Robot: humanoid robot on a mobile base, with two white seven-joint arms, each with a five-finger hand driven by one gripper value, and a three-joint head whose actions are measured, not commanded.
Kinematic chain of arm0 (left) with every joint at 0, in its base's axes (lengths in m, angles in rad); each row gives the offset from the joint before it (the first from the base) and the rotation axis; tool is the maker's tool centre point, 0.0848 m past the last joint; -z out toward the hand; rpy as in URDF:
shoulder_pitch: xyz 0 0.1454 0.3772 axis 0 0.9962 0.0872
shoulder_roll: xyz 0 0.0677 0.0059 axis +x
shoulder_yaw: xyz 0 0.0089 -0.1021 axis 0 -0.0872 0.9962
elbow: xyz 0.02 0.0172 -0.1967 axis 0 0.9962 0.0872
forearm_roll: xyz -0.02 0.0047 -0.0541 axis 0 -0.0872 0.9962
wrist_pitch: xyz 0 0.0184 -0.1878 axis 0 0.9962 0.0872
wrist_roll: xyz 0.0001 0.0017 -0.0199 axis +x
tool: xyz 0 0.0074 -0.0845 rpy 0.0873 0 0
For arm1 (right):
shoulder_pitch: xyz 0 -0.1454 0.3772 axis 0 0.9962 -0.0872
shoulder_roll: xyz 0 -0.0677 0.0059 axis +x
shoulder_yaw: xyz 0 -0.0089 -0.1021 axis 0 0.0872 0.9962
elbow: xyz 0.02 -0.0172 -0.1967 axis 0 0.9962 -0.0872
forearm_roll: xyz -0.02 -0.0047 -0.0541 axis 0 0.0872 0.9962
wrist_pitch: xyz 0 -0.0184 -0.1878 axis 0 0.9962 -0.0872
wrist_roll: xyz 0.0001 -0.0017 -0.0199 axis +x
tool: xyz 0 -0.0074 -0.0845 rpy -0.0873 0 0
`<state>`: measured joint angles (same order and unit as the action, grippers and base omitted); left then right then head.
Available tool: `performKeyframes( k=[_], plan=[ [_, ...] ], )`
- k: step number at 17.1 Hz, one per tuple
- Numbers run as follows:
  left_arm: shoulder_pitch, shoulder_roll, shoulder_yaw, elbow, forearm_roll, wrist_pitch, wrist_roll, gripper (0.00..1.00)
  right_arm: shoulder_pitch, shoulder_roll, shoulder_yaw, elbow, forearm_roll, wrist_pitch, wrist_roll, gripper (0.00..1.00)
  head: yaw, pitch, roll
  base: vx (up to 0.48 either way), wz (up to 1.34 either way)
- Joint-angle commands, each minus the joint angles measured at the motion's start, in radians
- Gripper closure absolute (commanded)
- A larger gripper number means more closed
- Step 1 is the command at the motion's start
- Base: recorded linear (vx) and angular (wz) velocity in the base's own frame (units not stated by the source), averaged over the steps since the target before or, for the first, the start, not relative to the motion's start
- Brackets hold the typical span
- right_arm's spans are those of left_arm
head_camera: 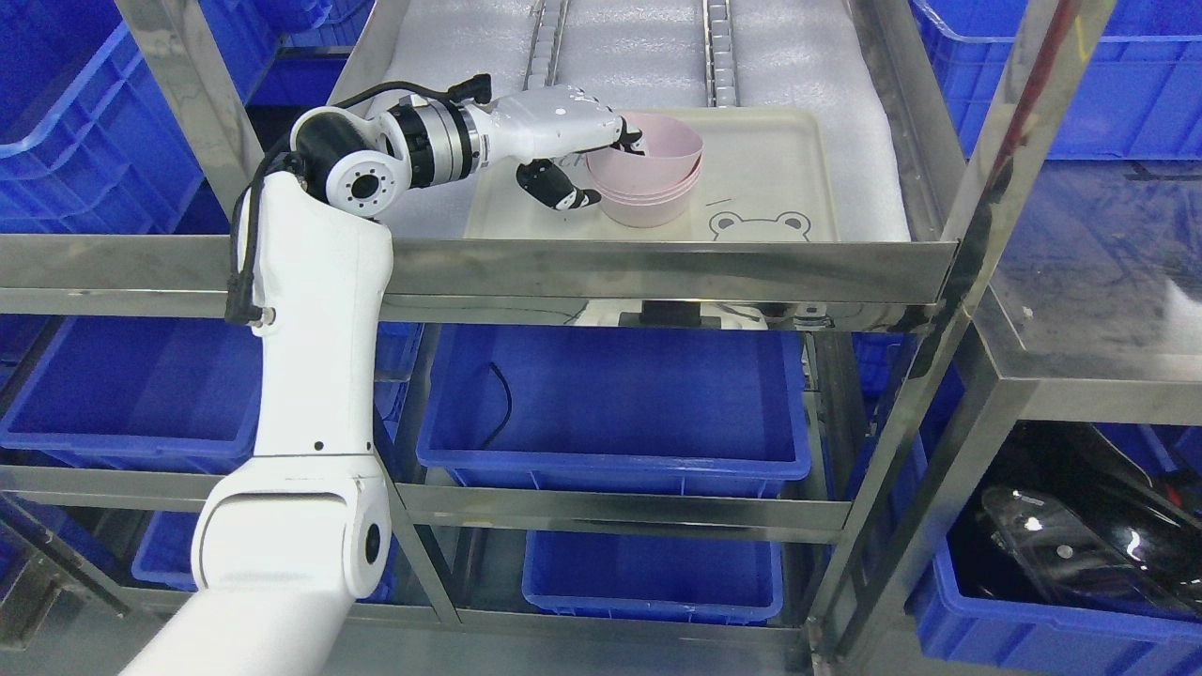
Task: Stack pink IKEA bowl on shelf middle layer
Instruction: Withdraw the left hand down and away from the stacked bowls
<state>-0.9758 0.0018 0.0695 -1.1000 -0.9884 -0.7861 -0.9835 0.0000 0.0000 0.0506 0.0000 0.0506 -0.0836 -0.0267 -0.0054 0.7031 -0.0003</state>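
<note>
The left hand reaches across the shelf and pinches the near-left rim of the top bowl: the fingers hook over the rim into the bowl while the thumb sits lower, outside the wall. That rim pinch probably suits a thin, smooth wall, and it leaves the underside free so the bowl can drop into another.

The top bowl sits tilted, its left side raised, partly nested in a lower stack of like pink bowls. The tilt suggests it is not yet seated; I judge the stacking nearly done, with settling and letting go left.

The stack stands on a cream tray, left of the tray's middle, to the left of the bear drawing printed at the tray's near edge. The tray probably keeps the bowls from sliding on the padded lining, which lies behind and to both sides of the tray.

Blue bins fill the levels below the tray. The right hand is out of view.

Risk: releasing while tilted could leave the bowl crooked, or drag it back out.
</note>
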Motion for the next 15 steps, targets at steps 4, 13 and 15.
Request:
performKeyframes(
  k=[4,13,15],
  plan=[
    [0.04,0.016,0.069,-0.069,0.334,0.001,-0.003,0.21,0.021,-0.017,0.0,-0.017,0.0,0.001,0.001,0.0,0.0,0.0,0.0,0.0,0.0],
    [0.653,0.016,-0.324,-0.297,0.763,0.001,0.094,0.14,0.021,-0.017,0.0,-0.017,0.0,0.001,0.001,0.0,0.0,0.0,0.0,0.0,0.0],
    [0.779,0.016,-0.336,-0.29,0.763,0.001,0.105,0.14,0.021,-0.017,0.0,-0.017,0.0,0.001,0.001,0.0,0.0,0.0,0.0,0.0,0.0]
  ],
)
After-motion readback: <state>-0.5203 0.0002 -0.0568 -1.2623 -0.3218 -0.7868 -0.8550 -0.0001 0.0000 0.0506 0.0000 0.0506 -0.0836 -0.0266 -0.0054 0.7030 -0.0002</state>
